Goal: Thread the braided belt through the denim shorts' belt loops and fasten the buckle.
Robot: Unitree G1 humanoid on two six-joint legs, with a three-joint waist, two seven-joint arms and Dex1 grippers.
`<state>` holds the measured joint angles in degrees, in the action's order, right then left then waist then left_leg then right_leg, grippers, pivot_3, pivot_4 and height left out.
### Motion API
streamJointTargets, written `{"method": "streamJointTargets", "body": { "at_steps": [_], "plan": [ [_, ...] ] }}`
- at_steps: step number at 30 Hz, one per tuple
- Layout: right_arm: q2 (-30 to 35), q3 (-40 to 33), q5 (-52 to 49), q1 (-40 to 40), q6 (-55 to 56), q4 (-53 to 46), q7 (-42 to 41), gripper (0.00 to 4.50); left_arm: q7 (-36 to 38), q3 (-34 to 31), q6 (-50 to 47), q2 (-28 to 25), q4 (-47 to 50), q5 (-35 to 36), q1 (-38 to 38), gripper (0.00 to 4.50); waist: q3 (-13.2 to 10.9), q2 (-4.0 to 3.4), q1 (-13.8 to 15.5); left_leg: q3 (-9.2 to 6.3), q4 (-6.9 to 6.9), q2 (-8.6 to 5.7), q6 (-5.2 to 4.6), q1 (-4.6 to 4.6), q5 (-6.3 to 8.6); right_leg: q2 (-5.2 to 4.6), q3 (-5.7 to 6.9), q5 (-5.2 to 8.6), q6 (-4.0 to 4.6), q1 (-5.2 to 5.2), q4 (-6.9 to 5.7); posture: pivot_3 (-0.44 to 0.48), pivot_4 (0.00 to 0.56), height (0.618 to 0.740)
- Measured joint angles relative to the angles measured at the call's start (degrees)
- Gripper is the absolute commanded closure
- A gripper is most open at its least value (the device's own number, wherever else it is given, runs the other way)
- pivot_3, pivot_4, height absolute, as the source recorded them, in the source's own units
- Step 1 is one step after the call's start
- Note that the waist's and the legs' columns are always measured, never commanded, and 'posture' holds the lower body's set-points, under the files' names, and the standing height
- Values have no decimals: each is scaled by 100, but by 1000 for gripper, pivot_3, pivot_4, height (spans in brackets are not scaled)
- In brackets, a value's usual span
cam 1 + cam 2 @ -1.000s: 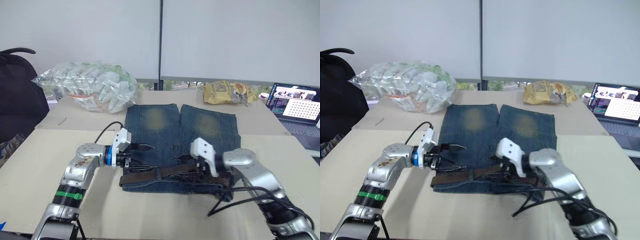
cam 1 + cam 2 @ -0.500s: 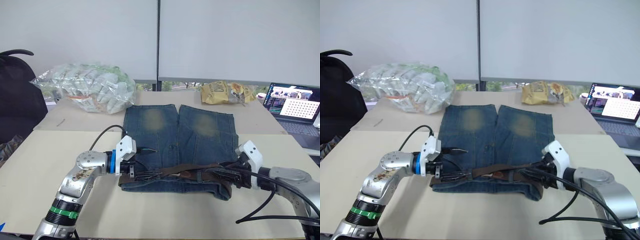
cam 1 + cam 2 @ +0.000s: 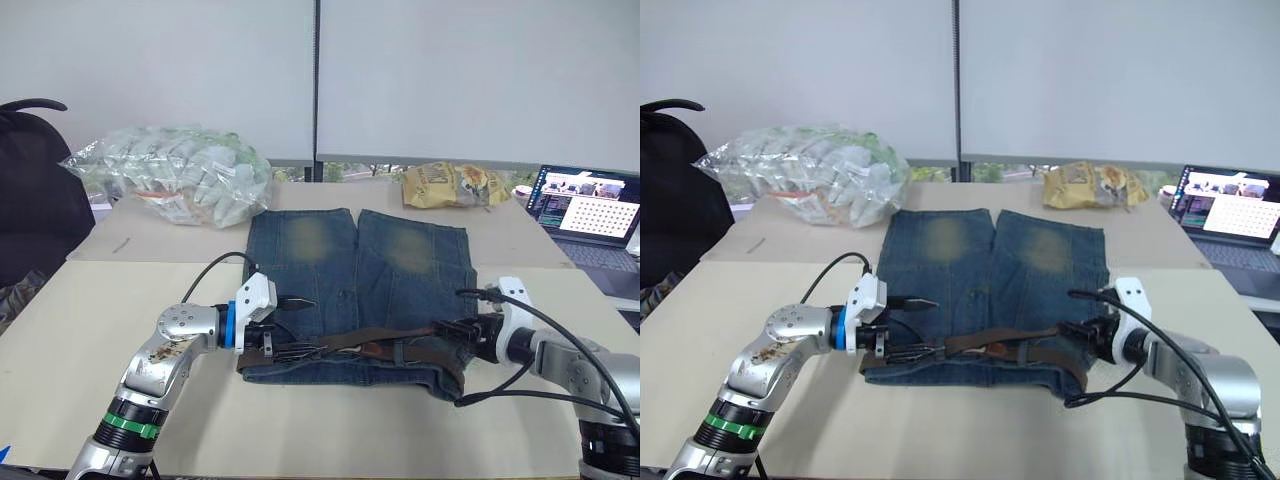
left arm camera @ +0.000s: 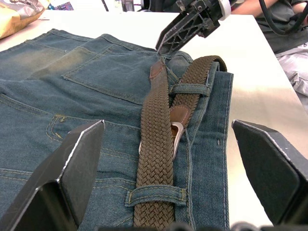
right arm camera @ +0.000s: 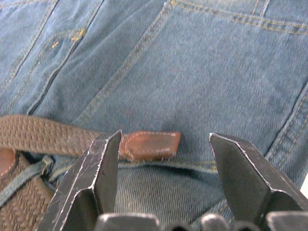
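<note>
The right end effector [image 5: 163,178] is partly open at the braided belt's tip. The left end effector [image 3: 290,325] stays wide open at the denim shorts [image 3: 330,260].

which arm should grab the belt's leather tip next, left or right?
Right, probably. The right gripper is open with the braided belt's leather tip lying between its fingers on the denim shorts. The left gripper is open at the opposite end of the waistband, far from the tip.

Shorts [image 3: 360,270]: blue denim, faded yellowish leg patches. Belt [image 4: 155,144]: brown braided weave, tan leather tip, silver buckle [image 4: 176,139].
</note>
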<state>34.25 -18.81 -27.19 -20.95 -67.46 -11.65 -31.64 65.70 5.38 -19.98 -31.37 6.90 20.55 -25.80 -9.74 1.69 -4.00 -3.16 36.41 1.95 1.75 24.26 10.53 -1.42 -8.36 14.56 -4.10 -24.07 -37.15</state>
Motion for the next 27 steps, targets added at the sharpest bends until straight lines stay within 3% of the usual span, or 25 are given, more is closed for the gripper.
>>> {"method": "streamJointTargets", "body": {
  "at_steps": [7,10,17,23,27],
  "plan": [
    [-211,334,-2,-82,-2,359,191,1281,-59,0,6,110,-18,77,-5,0,0,0,3,0,0,0,0,2,0,-1,0,-1,0,-1,0,0,150,740],
    [-211,352,-43,-71,-5,358,186,2076,-97,-1,6,109,-19,112,-8,0,0,0,4,0,0,0,0,1,0,-1,0,-1,0,0,0,0,150,740],
    [-231,307,-200,-82,-28,301,201,4475,-163,-4,7,109,-114,178,-8,0,0,0,-3,0,0,0,0,0,0,0,0,-1,0,0,-1,0,150,740],
    [-524,-154,-693,-393,-449,148,369,4475,-218,-3,32,125,-184,180,-42,0,0,-1,-4,-1,0,1,0,0,0,1,0,-5,6,0,-3,0,150,740],
    [-1159,-840,-1189,-976,-1016,129,814,4475,-399,7,144,347,-231,153,-91,0,1,-1,0,-1,0,0,0,1,0,1,0,-23,36,0,-3,0,150,740]
  ]
}}
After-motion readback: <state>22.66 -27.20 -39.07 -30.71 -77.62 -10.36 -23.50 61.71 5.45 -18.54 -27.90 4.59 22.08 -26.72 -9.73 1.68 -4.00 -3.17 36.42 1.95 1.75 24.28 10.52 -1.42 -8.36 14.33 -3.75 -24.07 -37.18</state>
